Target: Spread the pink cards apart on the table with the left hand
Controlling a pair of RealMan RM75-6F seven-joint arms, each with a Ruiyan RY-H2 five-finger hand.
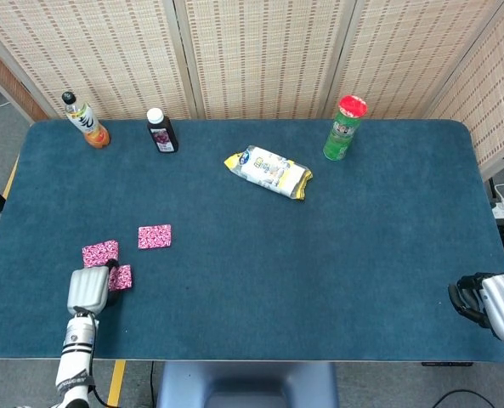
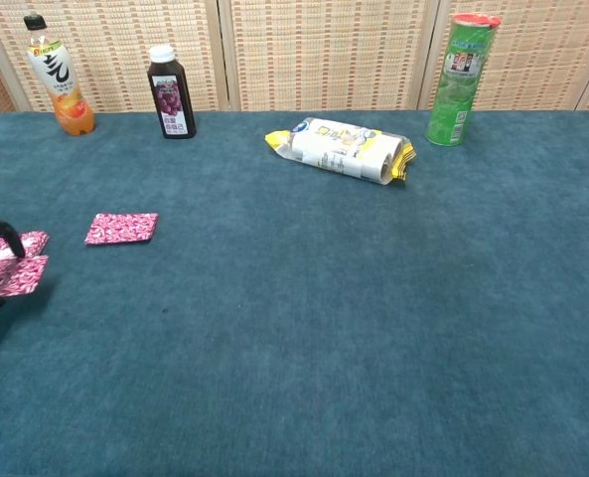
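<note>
Flat rectangular pink cards apart on napped blue table.

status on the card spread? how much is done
Mostly done. Three pink cards show: one card lies well apart on the table; a second sits close by the left hand, which holds the third just over the table. Left: set the held card down apart from the others, then let go and lift the hand away. The right hand idles at the table edge.

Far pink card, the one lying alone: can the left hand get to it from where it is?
Probably yes. The lone pink card lies flat on bare table, nothing between it and the left hand, which holds one of the two nearer cards.
</note>
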